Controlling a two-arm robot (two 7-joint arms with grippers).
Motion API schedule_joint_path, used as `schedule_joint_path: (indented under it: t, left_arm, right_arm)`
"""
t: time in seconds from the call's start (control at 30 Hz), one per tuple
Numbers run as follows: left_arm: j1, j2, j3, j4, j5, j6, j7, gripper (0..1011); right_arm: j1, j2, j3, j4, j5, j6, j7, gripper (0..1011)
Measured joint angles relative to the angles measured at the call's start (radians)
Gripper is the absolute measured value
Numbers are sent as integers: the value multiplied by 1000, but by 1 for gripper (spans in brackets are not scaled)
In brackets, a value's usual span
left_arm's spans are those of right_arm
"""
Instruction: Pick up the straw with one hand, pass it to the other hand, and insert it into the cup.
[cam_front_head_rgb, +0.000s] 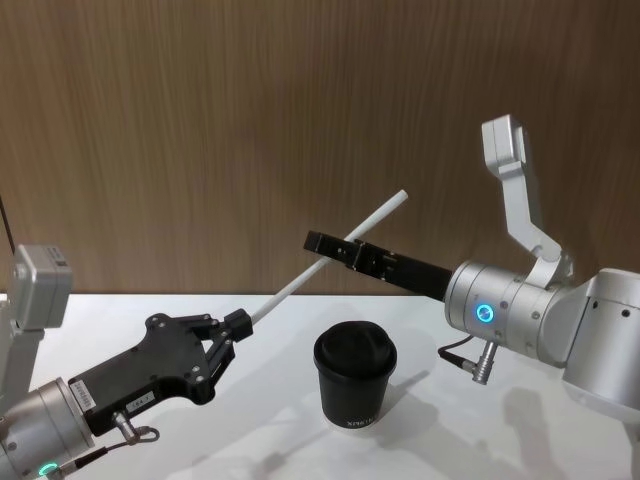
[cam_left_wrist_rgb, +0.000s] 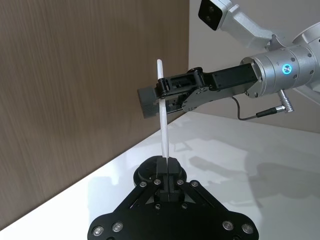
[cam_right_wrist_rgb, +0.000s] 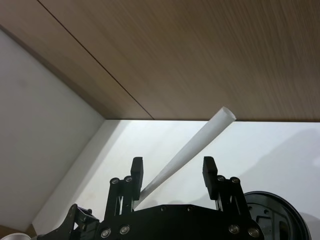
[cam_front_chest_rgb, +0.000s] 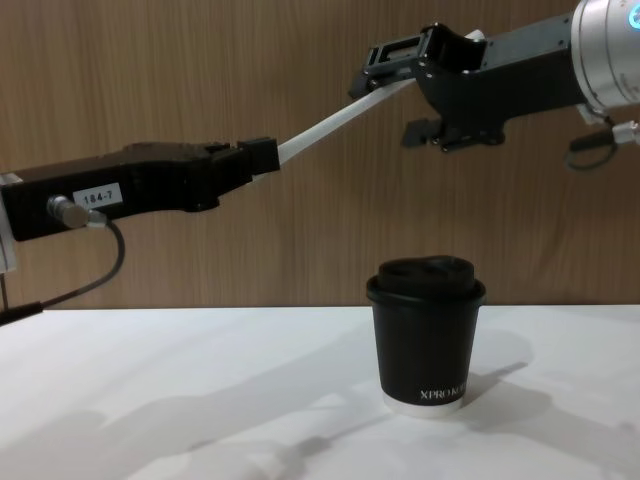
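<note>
Left gripper (cam_front_head_rgb: 240, 322): mine, white label (cam_front_chest_rgb: 100, 197) reading "184-7"; fingertips pinch the straw's lower end.
Straw (cam_front_head_rgb: 295, 283): white, slanting up from that pinch and passing between my right fingers.
Right gripper (cam_front_head_rgb: 325, 243): fingers spread either side of the straw.
Cup (cam_front_chest_rgb: 425, 340): black, lidded, below my right fingers; lettering begins "XPRO".

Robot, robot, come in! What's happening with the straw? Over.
Left gripper jaws shut on straw, lower end. Right gripper jaws open, straddling its upper part. Cup lidded on table, nothing blocking.
</note>
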Motion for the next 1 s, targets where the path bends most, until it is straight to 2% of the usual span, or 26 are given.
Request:
schedule_joint_path:
  t: [0.07,0.23,0.43,0.57,0.67,1.0]
  left_arm:
    - [0,0,0,0,0,0,0,6]
    - [0,0,0,0,0,0,0,7]
    - [0,0,0,0,0,0,0,6]
    - [0,0,0,0,0,0,0,7]
    - [0,0,0,0,0,0,0,7]
    - [0,0,0,0,0,0,0,6]
  right_arm:
    - [2,-2,0,2,1,-1,-3,676]
    - [3,-3,-1,5,1,-2,-5,563]
    - [4,-5,-1,7,2,-3,-8,330]
    - [4,-6,-1,8,2,-3,-9,219]
    - [5,-6,-1,8,2,-3,-9,158]
    - [5,-7,-1,9,2,-4,-10,93]
